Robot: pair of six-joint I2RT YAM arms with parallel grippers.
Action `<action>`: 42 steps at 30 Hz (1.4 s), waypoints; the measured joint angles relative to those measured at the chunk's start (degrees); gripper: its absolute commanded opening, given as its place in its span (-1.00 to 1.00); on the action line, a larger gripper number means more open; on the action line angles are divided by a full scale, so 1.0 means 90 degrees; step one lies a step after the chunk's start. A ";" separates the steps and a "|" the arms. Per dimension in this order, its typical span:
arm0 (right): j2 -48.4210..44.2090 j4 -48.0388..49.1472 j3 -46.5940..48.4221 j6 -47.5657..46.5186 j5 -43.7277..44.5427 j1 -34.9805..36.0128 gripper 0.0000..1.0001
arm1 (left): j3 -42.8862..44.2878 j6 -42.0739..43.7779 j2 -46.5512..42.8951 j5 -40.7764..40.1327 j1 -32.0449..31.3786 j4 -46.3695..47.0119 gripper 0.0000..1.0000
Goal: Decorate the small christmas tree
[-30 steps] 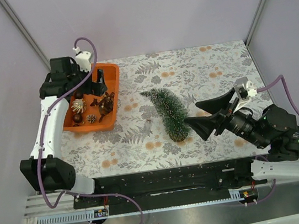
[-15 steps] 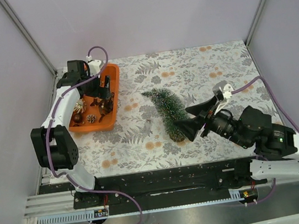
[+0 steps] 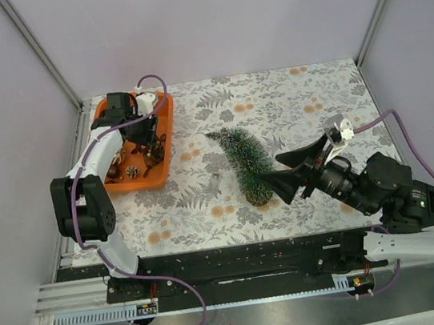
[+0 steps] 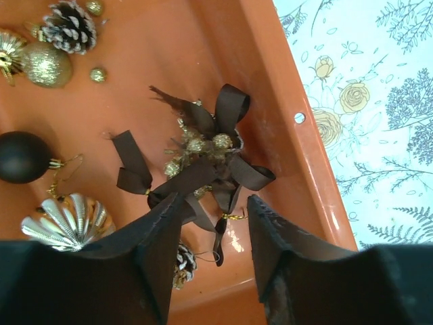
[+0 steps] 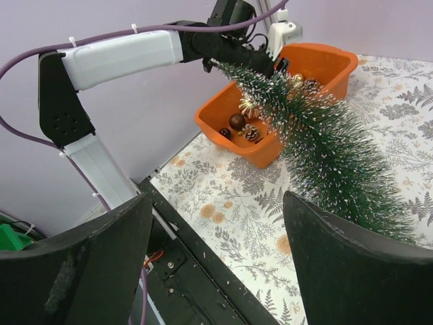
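Note:
The small christmas tree [image 3: 245,162] stands upright on the floral tablecloth, its top bent over; in the right wrist view the tree [image 5: 331,156] fills the right. My right gripper [image 3: 274,167] [image 5: 216,203] stands wide open just right of the tree, holding nothing. The orange tray [image 3: 167,141] [image 4: 284,101] holds ornaments. My left gripper [image 3: 147,140] [image 4: 213,210] hangs in the tray, jaws half closed with a gap. A brown ribbon bow ornament [image 4: 210,149] lies just ahead; its tail and gold loop hang between the fingers.
Also in the tray are a black ball [image 4: 20,156], a gold fluted ornament [image 4: 64,217], a gold glitter ball [image 4: 44,64] and a pine cone [image 4: 71,27]. Purple walls enclose the table on three sides. A black rail [image 3: 247,259] runs along the near edge.
My left gripper has narrowed from wide open over the ribbon bow, and its wrist has shifted along the tray. My right gripper has stayed beside the tree.

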 measured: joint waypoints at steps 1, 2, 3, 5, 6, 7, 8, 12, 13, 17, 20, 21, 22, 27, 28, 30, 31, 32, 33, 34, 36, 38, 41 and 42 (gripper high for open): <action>-0.0022 0.0002 0.0019 -0.0010 -0.0002 0.0000 0.70 | -0.0024 0.0039 0.0027 -0.0012 -0.0012 0.0010 -0.34; -0.0046 0.0000 0.0022 -0.0019 -0.0002 0.0000 0.70 | -0.0032 0.0073 0.0066 -0.0032 -0.0032 0.0007 -0.45; -0.0066 -0.0012 0.0022 -0.0027 -0.0002 0.0000 0.69 | -0.0032 0.0083 0.0092 -0.0046 -0.0046 0.0017 -0.55; -0.0090 -0.0027 0.0022 -0.0046 0.0000 0.0000 0.69 | -0.0032 0.0129 0.0136 -0.0053 -0.0058 0.0024 -0.62; -0.0102 -0.0027 0.0022 -0.0070 -0.0002 0.0000 0.69 | -0.0032 0.0148 0.0146 -0.0056 -0.0058 0.0027 -0.62; -0.0117 -0.0029 0.0024 -0.0090 -0.0002 0.0000 0.68 | -0.0032 0.0180 0.0146 -0.0058 -0.0058 0.0024 -0.62; -0.0129 -0.0034 0.0027 -0.0112 0.0000 0.0000 0.68 | -0.0032 0.0187 0.0146 -0.0056 -0.0058 0.0024 -0.61; -0.0155 -0.0046 0.0092 -0.0187 0.0000 0.0000 0.68 | -0.0032 0.0243 0.0146 -0.0056 -0.0058 0.0010 -0.06; -0.0163 -0.0046 0.0119 -0.0204 0.0000 0.0000 0.68 | -0.0034 0.0248 0.0146 -0.0053 -0.0058 0.0012 0.01; -0.0238 -0.0044 0.0143 -0.0231 -0.0007 0.0000 0.65 | -0.0085 0.0287 0.0146 -0.0051 -0.0058 0.0010 0.09; -0.0253 -0.0044 0.0143 -0.0226 -0.0019 0.0000 0.64 | -0.0138 0.0287 0.0155 -0.0051 -0.0058 -0.0027 -0.05; -0.0253 -0.0044 0.0143 -0.0223 -0.0019 0.0000 0.64 | -0.0138 0.0287 0.0182 -0.0051 -0.0058 -0.0019 -0.16; -0.0253 -0.0044 0.0143 -0.0216 -0.0019 0.0000 0.64 | -0.0138 0.0277 0.0206 -0.0051 -0.0058 -0.0010 -0.28; -0.0270 -0.0034 0.0138 -0.0204 -0.0019 0.0000 0.64 | -0.0138 0.0282 0.0505 -0.0022 -0.0058 -0.0019 -0.62; -0.0270 -0.0029 0.0141 -0.0206 -0.0019 0.0000 0.64 | -0.0138 0.0279 0.0563 0.0007 -0.0058 -0.0034 -0.62; -0.0265 -0.0022 0.0138 -0.0214 -0.0019 0.0000 0.63 | -0.0136 0.0279 0.0612 0.0063 -0.0058 -0.0053 -0.65; -0.0262 -0.0022 0.0141 -0.0223 -0.0019 0.0000 0.63 | -0.0136 0.0279 0.0614 0.0080 -0.0058 -0.0070 -0.74; -0.0255 -0.0019 0.0141 -0.0240 -0.0019 0.0000 0.63 | -0.0136 0.0282 0.0614 0.0097 -0.0066 -0.0080 -0.88; -0.0243 -0.0019 0.0138 -0.0257 -0.0019 0.0000 0.62 | -0.0136 0.0277 0.0614 0.0112 -0.0073 -0.0073 -1.00; -0.0226 -0.0015 0.0141 -0.0272 -0.0019 0.0000 0.62 | -0.0136 0.0267 0.0614 0.0117 -0.0078 -0.0070 -1.00; -0.0185 -0.0007 0.0141 -0.0304 -0.0024 0.0000 0.61 | -0.0136 0.0274 0.0607 0.0119 -0.0095 -0.0090 -1.00; -0.0141 0.0010 0.0141 -0.0318 -0.0024 0.0000 0.61 | -0.0134 0.0279 0.0525 0.0131 -0.0119 -0.0141 -1.00; -0.0100 0.0027 0.0141 -0.0359 -0.0027 0.0000 0.61 | -0.0083 0.0274 0.0126 0.0248 -0.0155 -0.0296 -1.00; -0.0095 0.0029 0.0141 -0.0389 -0.0027 0.0000 0.60 | 0.0002 0.0250 -0.0109 0.0330 -0.0175 -0.0415 -1.00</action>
